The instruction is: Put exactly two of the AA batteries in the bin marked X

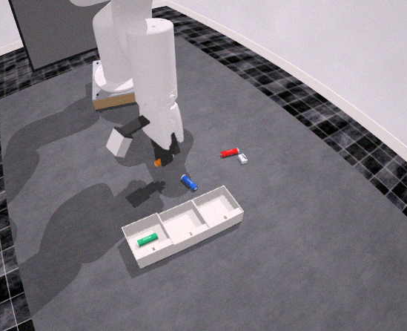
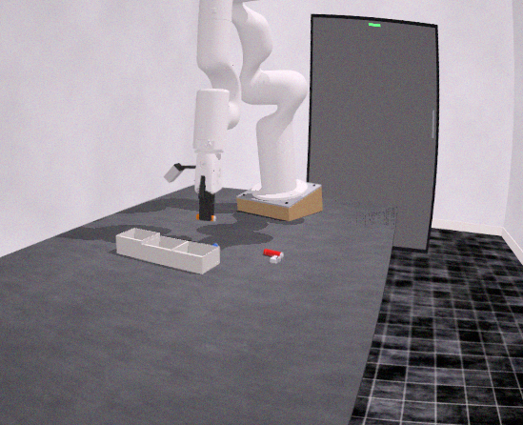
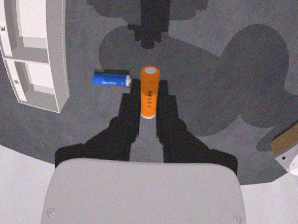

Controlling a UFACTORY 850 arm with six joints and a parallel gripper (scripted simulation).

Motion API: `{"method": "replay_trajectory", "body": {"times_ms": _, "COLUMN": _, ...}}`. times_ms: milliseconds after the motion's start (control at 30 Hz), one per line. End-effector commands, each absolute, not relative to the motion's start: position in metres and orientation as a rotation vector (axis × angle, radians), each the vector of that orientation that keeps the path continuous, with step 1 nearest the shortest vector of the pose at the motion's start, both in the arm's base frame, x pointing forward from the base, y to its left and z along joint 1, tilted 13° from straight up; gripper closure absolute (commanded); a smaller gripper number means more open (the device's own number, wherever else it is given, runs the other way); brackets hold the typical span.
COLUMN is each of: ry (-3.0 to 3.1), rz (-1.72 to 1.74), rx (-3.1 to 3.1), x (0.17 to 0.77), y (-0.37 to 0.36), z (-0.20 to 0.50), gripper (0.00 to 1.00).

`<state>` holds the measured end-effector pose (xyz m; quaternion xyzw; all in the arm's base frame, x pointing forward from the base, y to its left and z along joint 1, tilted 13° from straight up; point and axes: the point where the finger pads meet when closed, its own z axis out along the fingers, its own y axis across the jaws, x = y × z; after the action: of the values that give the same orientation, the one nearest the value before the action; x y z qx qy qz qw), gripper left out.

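Note:
My gripper [image 1: 164, 160] is shut on an orange AA battery [image 3: 148, 91] and holds it well above the table; the battery's end shows beside the fingers in the top view [image 1: 157, 162] and under them in the exterior view [image 2: 206, 216]. A blue battery [image 1: 189, 182] lies on the table just behind the white three-compartment bin row [image 1: 183, 225]. It also shows left of my fingers in the wrist view [image 3: 111, 80]. A green battery [image 1: 147, 239] lies in the left end compartment, which bears a small mark. A red battery [image 1: 230, 152] lies to the right.
A small white block [image 1: 242, 159] lies touching or right next to the red battery. The middle and right compartments of the bin row are empty. The robot base [image 2: 280, 200] stands at the back, before a dark door panel [image 2: 371, 129].

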<state>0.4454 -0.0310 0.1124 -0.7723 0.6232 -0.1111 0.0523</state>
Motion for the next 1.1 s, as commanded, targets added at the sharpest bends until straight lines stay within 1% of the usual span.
{"method": "replay_trajectory", "body": {"times_ms": 0, "ry": 1.908, "rz": -0.309, "rx": -2.364, "x": 0.445, "y": -0.031, "z": 0.117, "gripper": 1.00}}
{"method": "replay_trajectory", "body": {"times_ms": 267, "ry": 2.144, "rz": -0.290, "rx": -2.123, "x": 0.468, "y": -0.049, "z": 0.123, "gripper": 1.00}}
{"method": "replay_trajectory", "body": {"times_ms": 1067, "ry": 2.144, "rz": -0.291, "rx": -2.123, "x": 0.569, "y": -0.130, "z": 0.150, "gripper": 1.00}}
